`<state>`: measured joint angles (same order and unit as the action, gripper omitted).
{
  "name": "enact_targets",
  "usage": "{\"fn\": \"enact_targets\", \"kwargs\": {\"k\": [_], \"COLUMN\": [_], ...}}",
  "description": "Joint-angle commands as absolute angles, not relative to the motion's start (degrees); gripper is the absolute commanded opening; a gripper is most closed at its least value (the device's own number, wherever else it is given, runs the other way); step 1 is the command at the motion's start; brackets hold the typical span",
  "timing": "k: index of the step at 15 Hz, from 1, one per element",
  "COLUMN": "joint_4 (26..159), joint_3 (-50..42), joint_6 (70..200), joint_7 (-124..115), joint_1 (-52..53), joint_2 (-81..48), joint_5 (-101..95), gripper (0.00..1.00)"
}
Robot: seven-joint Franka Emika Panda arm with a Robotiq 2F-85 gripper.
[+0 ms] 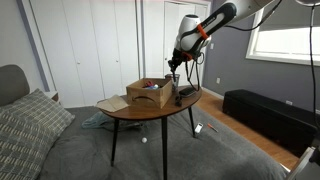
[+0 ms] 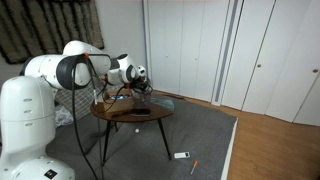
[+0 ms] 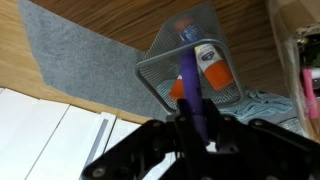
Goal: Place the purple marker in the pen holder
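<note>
Clamped on purple marker (image 3: 189, 88) with gripper (image 3: 192, 127), shaft pointing toward 12 o'clock at mouth of mesh pen holder (image 3: 158, 62); depth unclear. Cardboard box (image 3: 303, 40) at holder's 3 o'clock.

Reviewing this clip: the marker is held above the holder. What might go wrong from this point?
1. The pen holder already contains other items. The purple marker, clamped in the gripper, may land on them and prop up instead of dropping in.
2. In the wrist view the marker sits close to the holder's near rim. Released off-centre, it might strike the mesh and fall outside.
3. The holder looks near the table edge, so a downward push might tip it.
</note>
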<state>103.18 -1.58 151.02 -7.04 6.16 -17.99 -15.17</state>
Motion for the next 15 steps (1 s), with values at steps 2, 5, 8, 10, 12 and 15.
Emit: {"fn": "enact_targets", "kwargs": {"k": [2, 5, 8, 10, 12, 15], "joint_4": [102.77, 102.4, 102.02, 101.92, 101.91, 101.41], "joint_3": [-2.97, -2.39, 0.03, 1.84, 3.1, 4.03], "joint_6": [152.34, 151.97, 148.75, 143.08, 134.07, 120.84], "joint_7": [-9.02, -8.18, -5.73, -4.66, -3.85, -2.92], "joint_1": [7.38, 7.46, 7.03, 6.7, 6.53, 6.87], "joint_2": [-19.05, -18.43, -15.67, -12.43, -8.6, -3.12], "joint_5": [-17.88, -17.3, -13.4, -10.01, -6.87, -2.75], "gripper": [0.52, 0.73, 0.93, 1.0, 1.0, 1.0]}}
